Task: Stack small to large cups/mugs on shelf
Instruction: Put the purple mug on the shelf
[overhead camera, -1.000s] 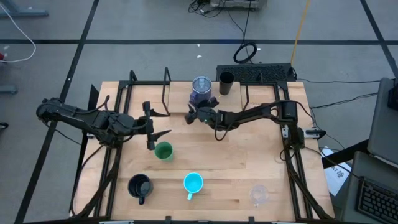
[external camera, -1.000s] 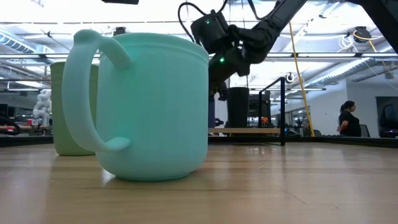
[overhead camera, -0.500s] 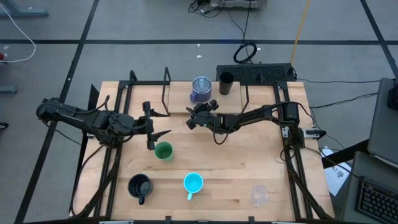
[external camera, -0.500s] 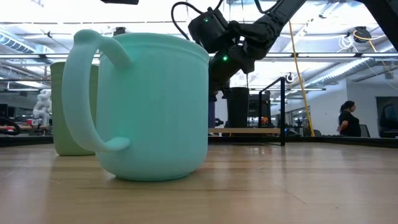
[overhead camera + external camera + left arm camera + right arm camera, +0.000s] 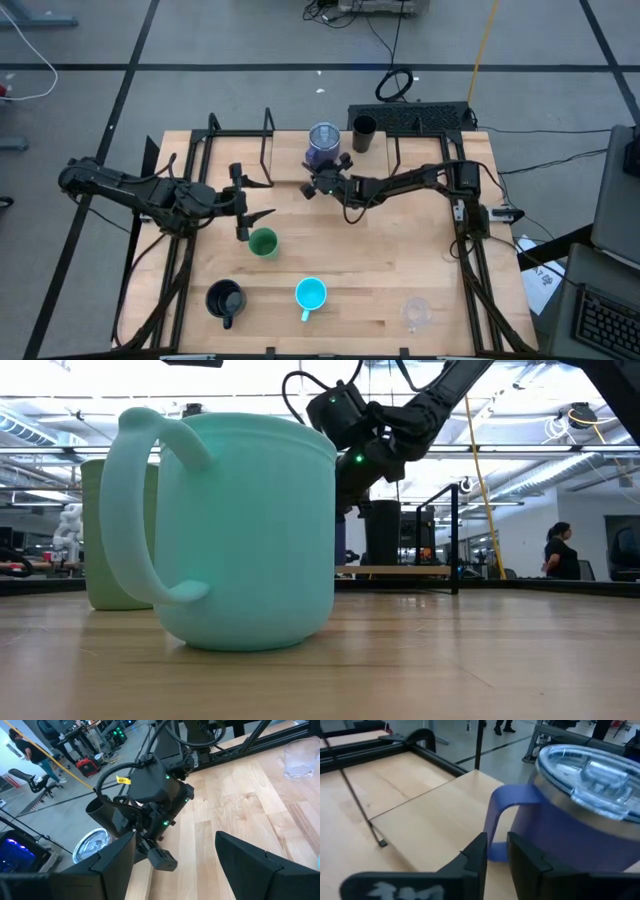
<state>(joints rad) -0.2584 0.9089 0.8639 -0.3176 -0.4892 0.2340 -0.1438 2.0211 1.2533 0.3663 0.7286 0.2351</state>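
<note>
The blue-purple mug [image 5: 580, 820] is being grasped by its handle by the right gripper [image 5: 495, 851]; the left gripper [image 5: 252, 219] is held spread beside the green cup [image 5: 263, 243].

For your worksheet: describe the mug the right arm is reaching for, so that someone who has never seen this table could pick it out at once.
Start at the low wooden shelf along the table's far edge, where two vessels stand. The blue-purple mug is the one nearer the left arm's side, right beside the right gripper, whose fingers nearly meet by its handle. Unlike the plain dark tumbler next to it, it has a handle and a clear lid.
</note>
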